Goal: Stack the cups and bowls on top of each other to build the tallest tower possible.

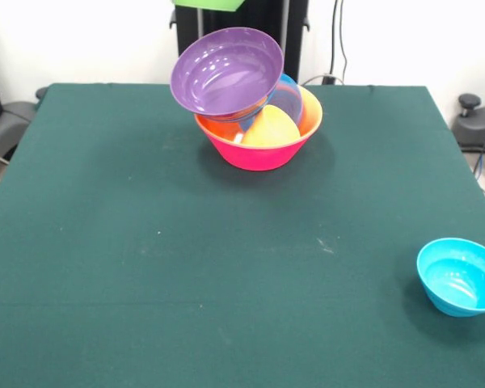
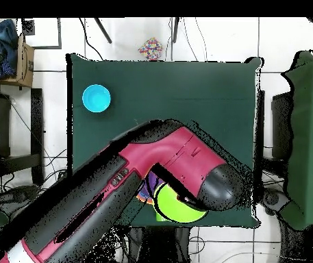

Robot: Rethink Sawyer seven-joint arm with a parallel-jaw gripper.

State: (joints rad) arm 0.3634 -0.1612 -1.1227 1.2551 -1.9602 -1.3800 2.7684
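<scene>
The tower [image 1: 255, 105] stands on the green table [image 1: 186, 267] close to the middle of its far edge in the front view, right in front of the robot's pedestal. Lowest is the big pink bowl [image 1: 259, 152], sitting upright on the cloth. An orange bowl [image 1: 310, 111] is nested inside it, with a yellow-orange cup [image 1: 271, 129] lying in the hollow. A clear blue bowl [image 1: 286, 99] leans against these, and the wide purple bowl [image 1: 226, 71] rests on top, tilted steeply so its opening faces the camera and its rim hangs past the pink bowl's left side. A small blue bowl [image 1: 461, 276] sits alone and upright near the table's right edge, towards the near right corner, well apart from the pile. At the top edge of the front view a strip of green [image 1: 208, 4] shows just above the purple bowl; in the overhead view it appears as a round green bowl [image 2: 178, 204] under the end of the arm [image 2: 166, 168], which covers nearly all of the pile, leaving only a sliver of purple visible. The green bowl is carried at the arm's tip, with the fingers pinching it.
</scene>
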